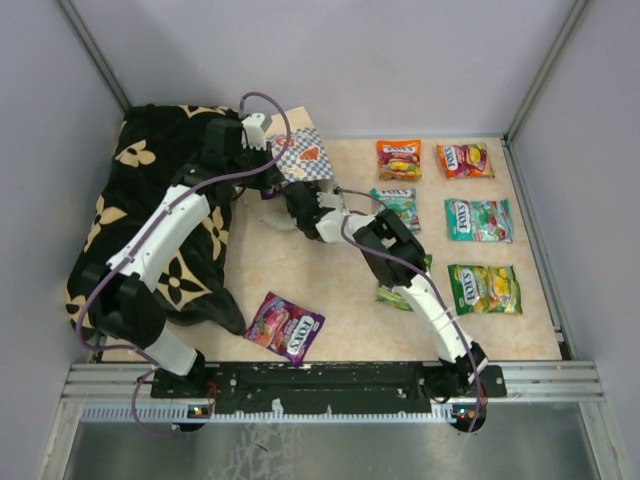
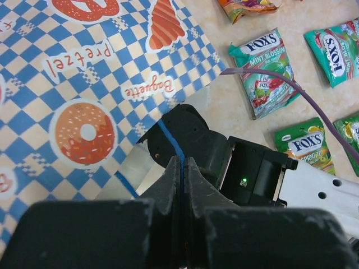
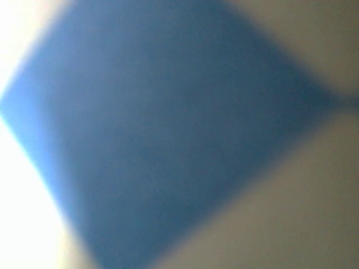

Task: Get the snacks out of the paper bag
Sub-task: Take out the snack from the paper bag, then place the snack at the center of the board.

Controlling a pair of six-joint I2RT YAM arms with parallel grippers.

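Observation:
The paper bag (image 1: pixel 303 155) lies at the back of the table, its checkered side up; it fills the left part of the left wrist view (image 2: pixel 84 84). My left gripper (image 1: pixel 272 148) is shut on the bag's thin blue cord handle (image 2: pixel 168 137), pinched between the jaws (image 2: pixel 181 168). My right gripper (image 1: pixel 297 203) reaches into the bag's mouth, its fingertips hidden. The right wrist view shows only a blue and cream blur. Snacks lie out on the table: orange (image 1: pixel 399 158), red (image 1: pixel 465 160), two teal (image 1: pixel 397 205) (image 1: pixel 478 219), green (image 1: pixel 485 288), purple (image 1: pixel 285 326).
A black flower-patterned cloth (image 1: pixel 150 220) covers the left side of the table. Another green packet (image 1: pixel 398 296) lies partly under my right arm. The right arm's black wrist (image 2: pixel 202 145) sits just in front of my left jaws. Grey walls enclose the table.

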